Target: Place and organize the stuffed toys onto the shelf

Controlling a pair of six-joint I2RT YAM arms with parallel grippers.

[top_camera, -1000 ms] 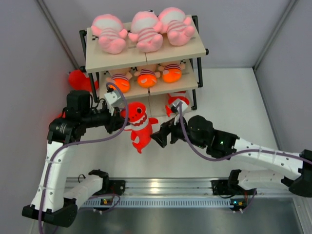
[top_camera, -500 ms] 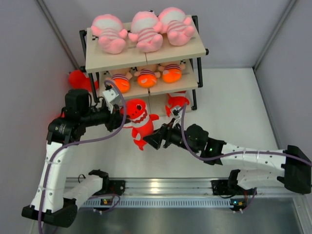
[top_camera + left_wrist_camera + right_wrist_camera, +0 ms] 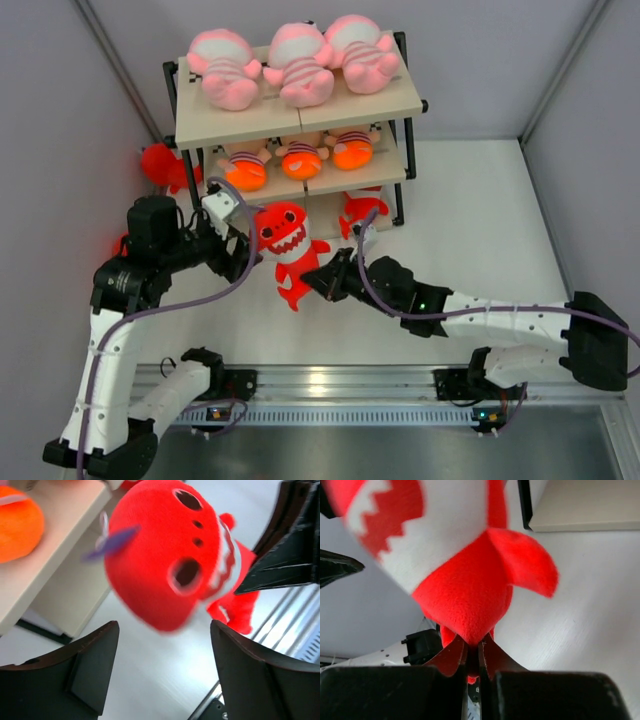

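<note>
Top external view: the shelf [image 3: 400, 100] stands at the far edge of the worktop [image 3: 480, 220], nearer the far-left corner than the far-right one. Three pink dolls [image 3: 300, 62] with striped bodies lie side by side on its top board. Three smaller dolls [image 3: 300, 155] that look orange sit in a row on the middle board. Another shark [image 3: 360, 208] shows partly at the bottom level, on the right side of the shelf. One more red toy [image 3: 160, 165] lies by the left edge of the worktop, just beside the shelf's left end.

A red shark [image 3: 285, 240] is just in front of the shelf, between the two arms, with its white toothy mouth facing up. The right gripper [image 3: 312, 283] reaches in from the right and is clamped on the shark's lower body. In the right wrist view the two fingers [image 3: 451, 657] are pinched together on the red plush at the bottom of the shark [image 3: 465, 595], with a fin sticking out to one side and the corner of the shelf [image 3: 590, 505] beyond. I cannot tell whether the tail touches the worktop.

The left gripper [image 3: 245, 250] sits at the shark's left side with its jaws spread wide. In the left wrist view the fingers [image 3: 95, 655] stand well apart and hold nothing. The shark's head [image 3: 170, 545] is just past them, with the shelf board [image 3: 55, 545] to its left.
</note>
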